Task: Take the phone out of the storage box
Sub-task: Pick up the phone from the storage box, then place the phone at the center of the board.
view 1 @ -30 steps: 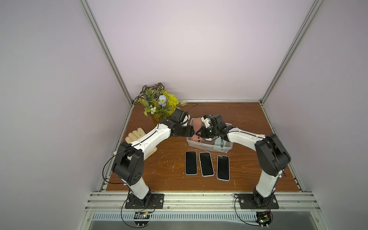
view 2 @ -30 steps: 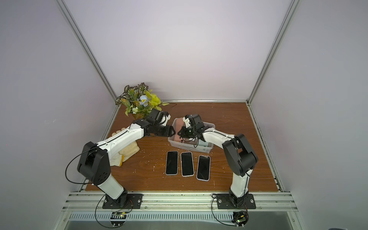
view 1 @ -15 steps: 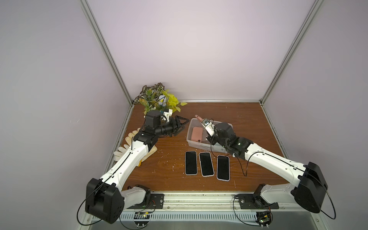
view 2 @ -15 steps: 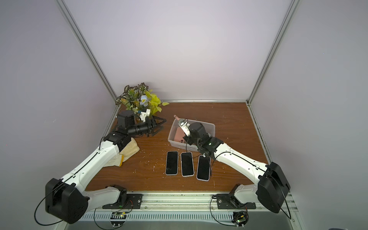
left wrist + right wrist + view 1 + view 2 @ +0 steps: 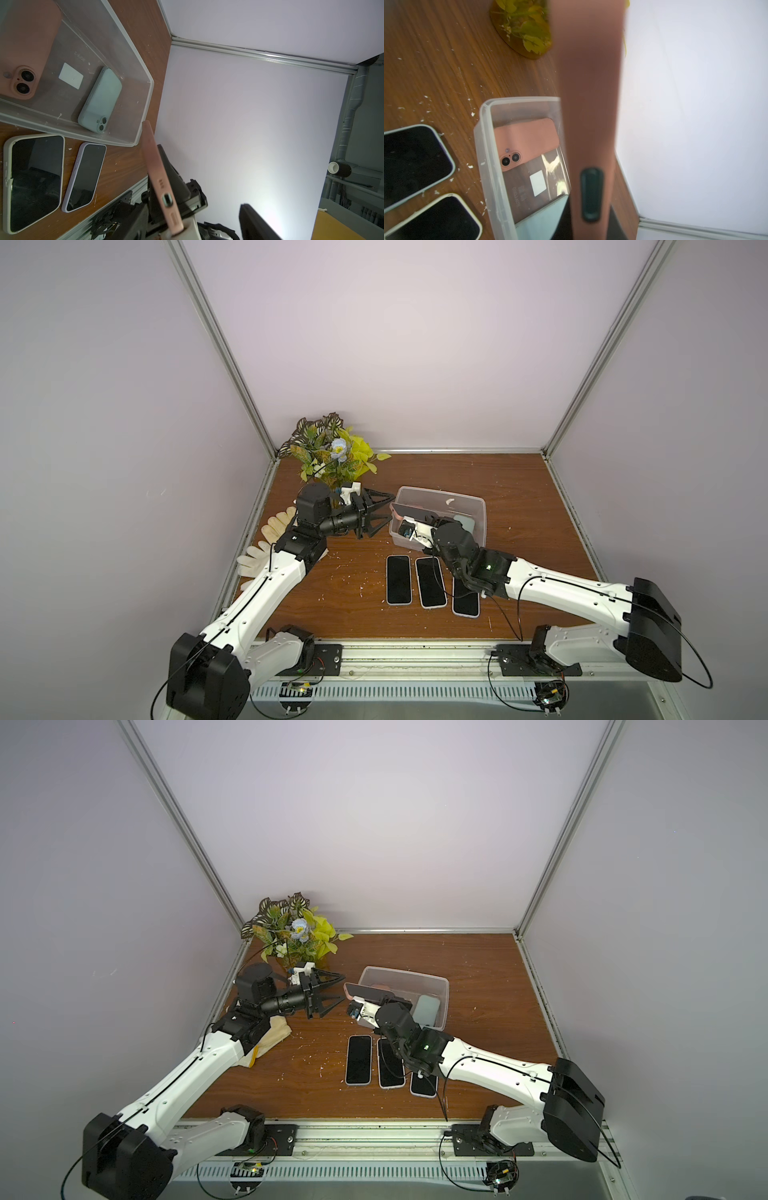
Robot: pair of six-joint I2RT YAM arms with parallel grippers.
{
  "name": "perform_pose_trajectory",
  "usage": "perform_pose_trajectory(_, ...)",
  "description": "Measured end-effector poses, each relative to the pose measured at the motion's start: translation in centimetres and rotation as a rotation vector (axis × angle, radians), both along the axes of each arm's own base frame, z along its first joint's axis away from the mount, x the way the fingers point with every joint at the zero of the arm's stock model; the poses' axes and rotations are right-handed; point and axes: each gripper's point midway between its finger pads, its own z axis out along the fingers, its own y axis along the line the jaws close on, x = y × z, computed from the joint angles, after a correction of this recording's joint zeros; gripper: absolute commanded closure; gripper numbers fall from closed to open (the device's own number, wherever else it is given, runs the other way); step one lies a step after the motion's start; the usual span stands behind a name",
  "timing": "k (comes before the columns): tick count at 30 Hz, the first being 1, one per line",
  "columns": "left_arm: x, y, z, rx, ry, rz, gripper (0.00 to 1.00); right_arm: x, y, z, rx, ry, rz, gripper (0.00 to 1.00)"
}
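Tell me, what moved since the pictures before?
The right fingers, down in the box before, have lifted a pink phone out and hold it up by the box's corner. The left arm rose; the left fingers stand open by that phone's end. The box, another pink phone and a green phone inside, three phones in a row and the flowers stayed put.

No text can be read for certain. The clear storage box (image 5: 488, 176) has raised lettering (image 5: 519, 194) moulded into its bottom, just beside the small white sticker (image 5: 537, 182). The lettering is too faint to make out. The sticker's face shows plain white.
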Motion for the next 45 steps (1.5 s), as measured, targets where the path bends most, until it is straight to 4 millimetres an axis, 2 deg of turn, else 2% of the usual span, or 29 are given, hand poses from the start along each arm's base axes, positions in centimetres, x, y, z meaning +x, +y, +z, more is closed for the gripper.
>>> perform_pose_trajectory(4, -0.5, -0.7, -0.7, 0.014, 0.02, -0.025, 0.44, -0.9, 1.1, 1.0, -0.026, -0.042, 0.037, 1.0)
perform_pose_trajectory(5, -0.6, -0.9, -0.8, 0.017, 0.023, -0.03, 0.5, -1.0, 1.3, 1.3, -0.03, -0.053, 0.039, 1.0)
perform_pose_trajectory(10, -1.2, -1.0, -1.8, 0.042, 0.044, -0.042, 0.92, -1.4, 1.8, 2.2, -0.066, -0.112, 0.044, 1.0)
perform_pose_trajectory(11, -1.3, -0.9, -2.2, 0.046, 0.076, -0.039, 0.98, -1.3, 1.7, 2.3, -0.098, -0.128, 0.046, 0.92)
perform_pose_trajectory(15, -1.9, -0.5, -3.7, 0.064, 0.124, -0.027, 1.0, -1.2, 2.1, 2.1, -0.114, -0.146, 0.04, 0.33)
perform_pose_trajectory(16, -2.2, -0.4, -3.9, 0.068, 0.124, -0.026, 1.0, -1.1, 2.1, 2.5, -0.093, -0.153, 0.033, 0.22)
perform_pose_trajectory(18, -2.3, 0.3, -4.0, 0.078, 0.112, -0.009, 1.0, -1.0, 1.9, 3.3, -0.046, -0.158, 0.018, 0.1)
perform_pose_trajectory(20, -2.4, 1.4, -3.5, 0.091, 0.077, 0.019, 1.0, -0.7, 1.2, 3.7, 0.035, -0.126, -0.001, 0.08)
perform_pose_trajectory(22, -2.3, 3.6, -2.6, 0.129, 0.005, 0.087, 1.0, -0.1, -0.2, 3.7, 0.135, -0.042, -0.018, 0.06)
perform_pose_trajectory(24, -2.5, 5.7, -2.1, 0.189, -0.063, 0.177, 1.0, 1.5, -2.7, 4.3, 0.25, 0.051, -0.09, 0.06)
perform_pose_trajectory(25, -2.8, 6.8, -2.4, 0.218, -0.083, 0.224, 1.0, 2.7, -3.9, 5.2, 0.33, 0.097, -0.131, 0.06)
perform_pose_trajectory(26, -3.1, 7.6, -2.9, 0.241, -0.098, 0.266, 1.0, 3.8, -4.8, 6.3, 0.413, 0.135, -0.162, 0.06)
perform_pose_trajectory(28, -4.4, 9.3, -5.5, 0.289, -0.093, 0.341, 1.0, 5.9, -6.0, 8.9, 0.603, 0.21, -0.213, 0.06)
perform_pose_trajectory(31, -6.3, 11.3, -11.0, 0.344, -0.028, 0.433, 1.0, 7.8, -4.8, 10.6, 0.827, 0.392, -0.181, 0.08)
perform_pose_trajectory(33, -7.2, 12.7, -14.4, 0.367, 0.02, 0.499, 1.0, 9.0, -3.2, 9.3, 0.918, 0.544, -0.155, 0.08)
perform_pose_trajectory(35, -7.8, 13.7, -16.7, 0.385, 0.041, 0.551, 1.0, 9.8, -1.7, 6.0, 0.966, 0.727, -0.159, 0.08)
perform_pose_trajectory(36, -8.0, 14.2, -17.6, 0.391, 0.046, 0.578, 1.0, 10.1, -1.1, 3.5, 0.978, 0.828, -0.181, 0.09)
perform_pose_trajectory(39, -7.9, 15.3, -19.1, 0.399, 0.031, 0.643, 1.0, 10.3, 0.0, -3.4, 1.0, 1.086, -0.267, 0.1)
perform_pose_trajectory(41, -7.9, 15.7, -19.7, 0.399, 0.035, 0.673, 1.0, 9.7, 0.2, -7.0, 1.01, 1.219, -0.326, 0.1)
perform_pose_trajectory(43, -7.6, 16.0, -19.4, 0.39, 0.021, 0.694, 1.0, 9.1, 0.2, -9.3, 1.021, 1.311, -0.384, 0.1)
perform_pose_trajectory(45, -7.5, 16.1, -19.7, 0.396, 0.033, 0.705, 1.0, 9.1, 0.2, -10.5, 1.047, 1.374, -0.424, 0.1)
